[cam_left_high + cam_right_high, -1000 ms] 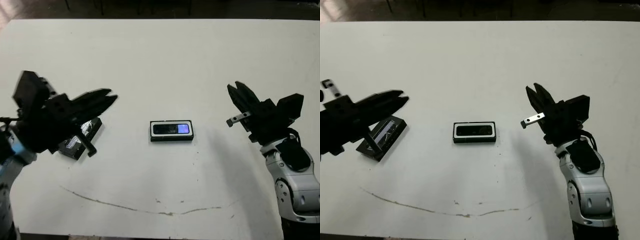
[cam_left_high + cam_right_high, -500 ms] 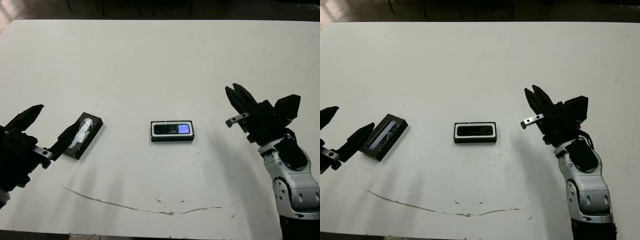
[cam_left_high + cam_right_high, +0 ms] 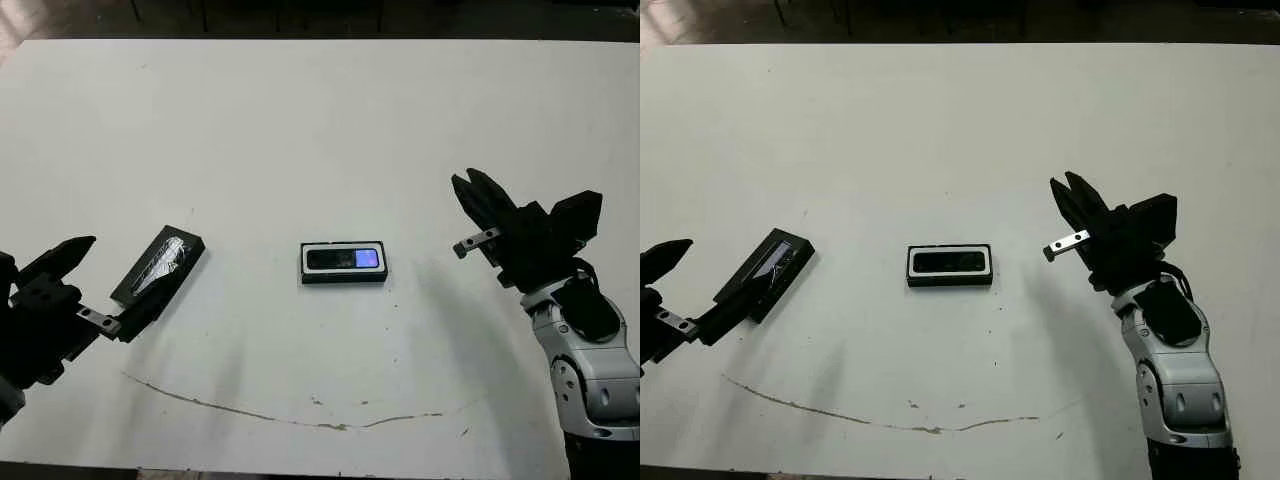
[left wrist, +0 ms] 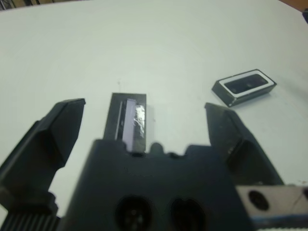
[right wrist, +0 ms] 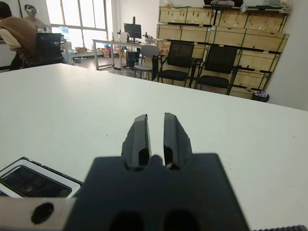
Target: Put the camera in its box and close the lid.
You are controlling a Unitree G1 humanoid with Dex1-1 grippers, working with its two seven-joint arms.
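The camera (image 3: 338,260), a black bar with a bluish patch at one end, lies inside the white-lined box (image 3: 343,279) at the table's middle. The lid (image 3: 168,268), black with a silvery strip, lies slantwise to the left. My left gripper (image 3: 112,273) is open and well above the table near the lid's near end; in the left wrist view the lid (image 4: 129,122) shows between the wide-spread fingers (image 4: 57,126). No finger touches it. My right gripper (image 3: 472,183) hangs shut and empty to the right of the box (image 5: 33,179).
A thin brown scuff line (image 3: 300,420) runs across the white table (image 3: 320,120) near its front edge. Beyond the far edge, the right wrist view shows office chairs (image 5: 180,60), stacked crates and a seated person (image 5: 19,33).
My left gripper has drawn back from above the lid toward the near left and come down some, and now stands open at the lid's near end. The right arm has hardly moved.
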